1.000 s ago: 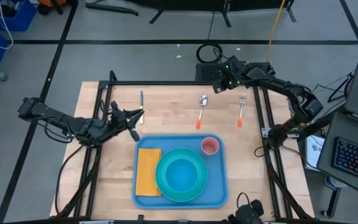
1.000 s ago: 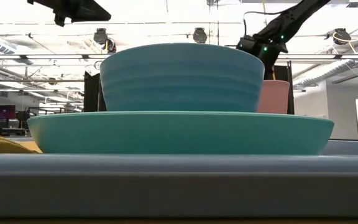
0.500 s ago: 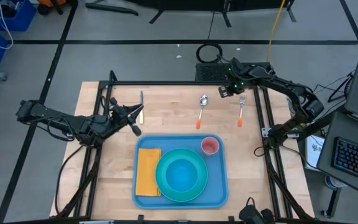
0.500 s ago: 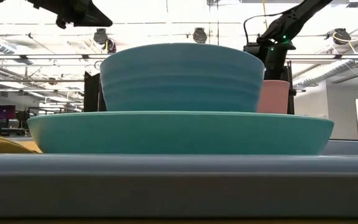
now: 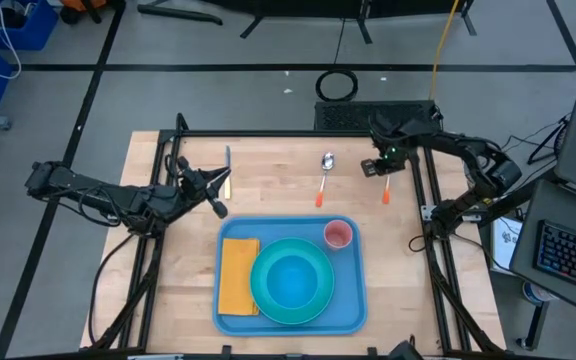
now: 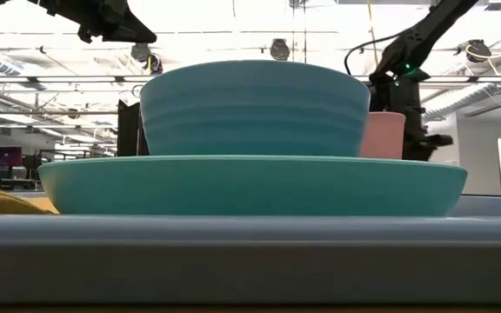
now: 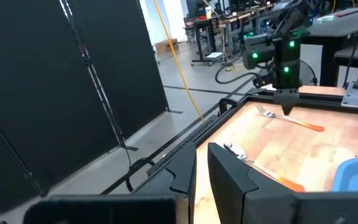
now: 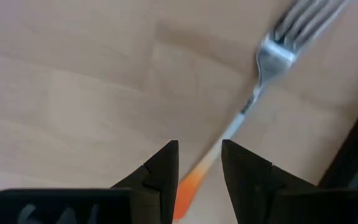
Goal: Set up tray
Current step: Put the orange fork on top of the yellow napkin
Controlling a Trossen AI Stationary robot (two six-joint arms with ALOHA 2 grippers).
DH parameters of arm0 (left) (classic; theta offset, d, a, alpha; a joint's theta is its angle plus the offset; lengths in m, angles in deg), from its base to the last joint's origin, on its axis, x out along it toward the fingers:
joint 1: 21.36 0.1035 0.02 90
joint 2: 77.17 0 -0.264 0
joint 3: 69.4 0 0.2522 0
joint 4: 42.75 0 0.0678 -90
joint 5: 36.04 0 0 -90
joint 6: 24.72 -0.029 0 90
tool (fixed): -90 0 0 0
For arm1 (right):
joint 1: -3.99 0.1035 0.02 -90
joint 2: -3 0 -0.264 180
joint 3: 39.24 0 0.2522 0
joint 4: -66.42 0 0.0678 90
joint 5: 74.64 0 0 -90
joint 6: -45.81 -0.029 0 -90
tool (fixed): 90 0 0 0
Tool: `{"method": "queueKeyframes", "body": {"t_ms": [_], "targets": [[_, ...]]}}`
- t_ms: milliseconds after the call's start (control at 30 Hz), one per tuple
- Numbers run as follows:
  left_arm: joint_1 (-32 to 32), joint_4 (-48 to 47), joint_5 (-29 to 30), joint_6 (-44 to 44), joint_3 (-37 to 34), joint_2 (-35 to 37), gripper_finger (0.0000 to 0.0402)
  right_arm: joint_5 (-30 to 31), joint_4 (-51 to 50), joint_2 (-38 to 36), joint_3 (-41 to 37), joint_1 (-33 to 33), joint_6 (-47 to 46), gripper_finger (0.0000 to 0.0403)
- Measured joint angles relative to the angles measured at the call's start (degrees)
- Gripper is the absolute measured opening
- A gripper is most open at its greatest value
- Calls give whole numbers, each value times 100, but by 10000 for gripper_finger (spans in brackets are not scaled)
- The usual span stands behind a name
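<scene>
Table (image 5: 178, 290): pale wood top inside a black frame, both arms reaching over its far half.
Tray (image 5: 353, 315): light-blue, lying flat on the table's near middle; it holds everything listed next.
Plate (image 5: 268, 305): round turquoise, centred on the tray.
Bowl (image 5: 293, 281): blue, sitting on the plate.
Napkin (image 5: 238, 275): yellow-orange, folded, on the tray just beside the plate, toward the left arm.
Cup (image 5: 338, 235): pink, at the tray's far corner nearest the right arm.
Left gripper (image 5: 213, 190): held above the table's far left part, well apart from the tray; jaws a narrow slit apart, nothing between them.
Right gripper (image 5: 378, 167): directly over the fork (image 8: 272, 59), jaws parted either side of its orange handle, not pinching it.
Spoon (image 5: 324, 176): orange handle, on the table between the grippers.
Knife (image 5: 227, 158): beyond the left gripper, near the far edge.
</scene>
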Motion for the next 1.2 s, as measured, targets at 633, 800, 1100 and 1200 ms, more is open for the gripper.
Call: {"method": "queueKeyframes", "body": {"t_ms": [633,800,1100,1200], "targets": [[0,11,2,-50,0,2,47,156,737,0,-765,-77,-319,112],[0,15,4,-50,0,2,47,158,907,0,-902,-151,-344,112],[0,22,2,-48,0,1,47,163,1140,-13,-1017,-240,-445,112],[0,22,2,-48,0,2,47,150,1188,-12,-1019,-240,-443,105]]}}
